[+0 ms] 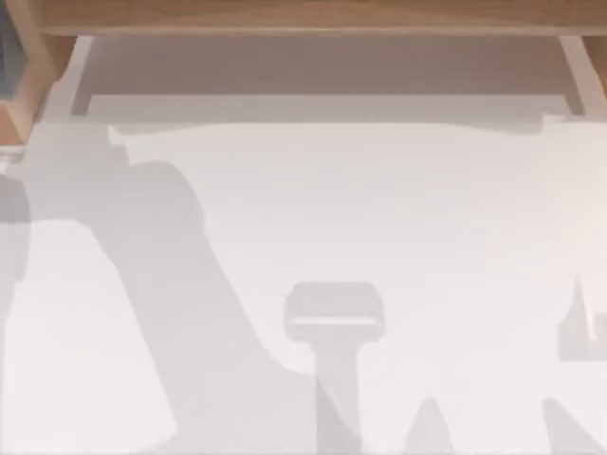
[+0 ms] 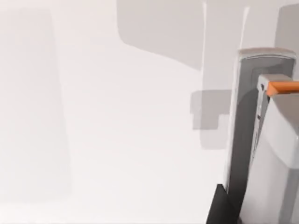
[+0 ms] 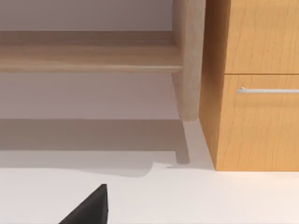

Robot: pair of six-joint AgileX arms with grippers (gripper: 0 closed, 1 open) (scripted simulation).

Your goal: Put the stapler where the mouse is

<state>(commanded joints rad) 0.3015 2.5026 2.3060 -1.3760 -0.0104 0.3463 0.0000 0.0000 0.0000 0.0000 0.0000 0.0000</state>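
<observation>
White tabletop (image 1: 398, 218), wooden shelf (image 1: 313, 17) along 12 o'clock in the top view. Grey shadows lie on the tabletop from 9 round to 6 o'clock.

Left wrist view: a dark corner of the left pincer (image 2: 218, 209); apart or together, cannot tell. Just beside it is a long grey-white body with a rounded end and an orange bit, probably the stapler (image 2: 245, 121), over the tabletop. Contact between the two is unclear.

Right wrist view: a dark corner of the right pincer (image 3: 89, 207), state cannot be told, low over the tabletop. It faces the shelf and a wooden cabinet (image 3: 257, 126) with a metal handle (image 3: 268, 90).
</observation>
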